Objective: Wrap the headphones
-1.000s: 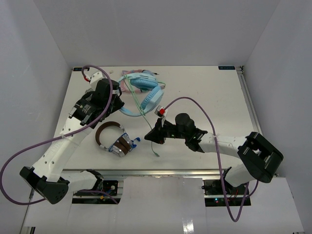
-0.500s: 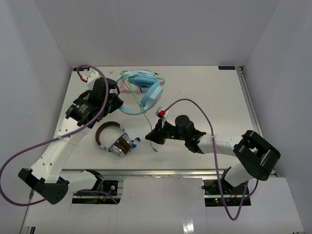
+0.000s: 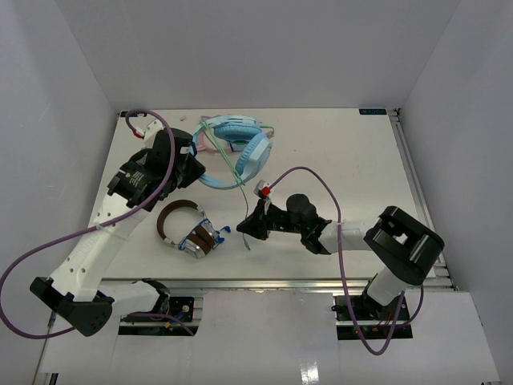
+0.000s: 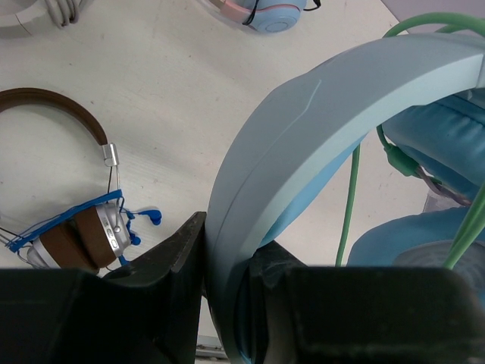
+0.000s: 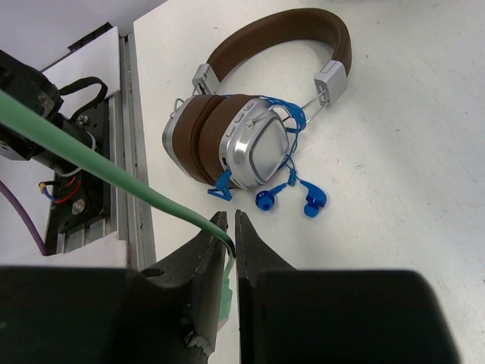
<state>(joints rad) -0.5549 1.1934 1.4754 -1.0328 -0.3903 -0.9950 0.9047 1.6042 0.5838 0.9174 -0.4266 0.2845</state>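
The light blue over-ear headphones (image 3: 255, 152) hang above the far middle of the white table (image 3: 353, 160), headband arching toward the left arm, earcups to the right. The left gripper (image 4: 223, 262) is clamped on the headband. The thin pale green cable (image 5: 98, 161) runs nearward into the right gripper (image 5: 230, 224), whose nearly closed jaws pinch it beside brown-and-silver headphones (image 3: 188, 233).

Headphone sets: four, comprising one pair of light blue headphones (image 3: 255, 156) fitted with one pale green cable (image 5: 98, 163), one brown-and-silver pair (image 3: 192, 234), one white pair, and one pink pair (image 4: 274, 17) with a blue earcup. Blue earbuds (image 5: 265, 201): two, on one thin blue cord. Robot arms: two, the left arm (image 3: 84, 265) and the right arm (image 3: 353, 234). Each carries one gripper, the left gripper (image 4: 226, 258) and the right gripper (image 5: 231, 227), and each trails one purple cable (image 3: 301, 168).
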